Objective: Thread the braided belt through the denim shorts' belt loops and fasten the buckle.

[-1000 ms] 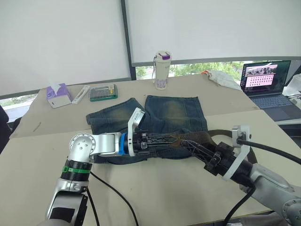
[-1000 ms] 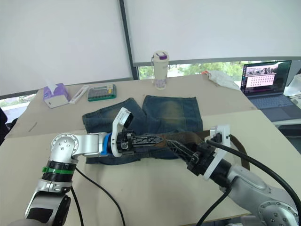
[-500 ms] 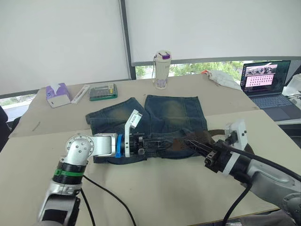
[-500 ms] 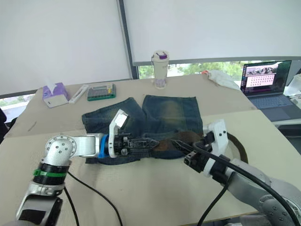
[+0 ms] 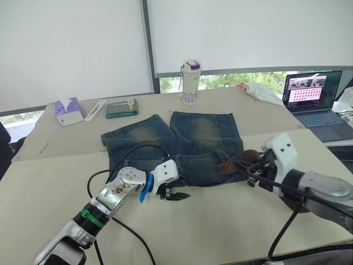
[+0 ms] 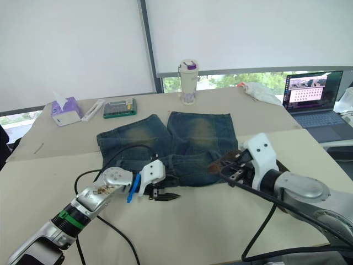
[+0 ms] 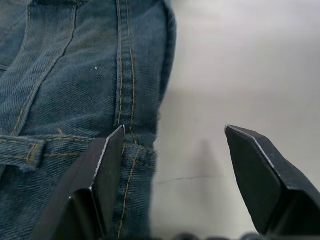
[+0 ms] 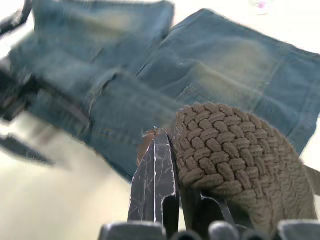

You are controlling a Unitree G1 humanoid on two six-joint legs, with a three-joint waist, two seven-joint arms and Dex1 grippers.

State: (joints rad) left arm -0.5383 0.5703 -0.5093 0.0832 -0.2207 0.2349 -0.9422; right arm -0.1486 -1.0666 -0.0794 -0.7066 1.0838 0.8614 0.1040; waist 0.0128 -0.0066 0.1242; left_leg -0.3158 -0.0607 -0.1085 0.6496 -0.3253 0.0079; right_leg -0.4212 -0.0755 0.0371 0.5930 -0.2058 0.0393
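The faded blue denim shorts [image 5: 176,144] lie flat on the pale tabletop [image 5: 209,221], waistband edge toward the robot and running from one hand toward the other. The right hand [image 5: 249,172] pinches the looped, dark olive-brown braided belt [image 8: 230,155], its reddish leather tip pointing leftward along the waistband. The left hand [image 5: 177,195], fingers spread and empty, hovers just off the waistband's near edge. The right hand is nearer for feeding the tip under a loop.
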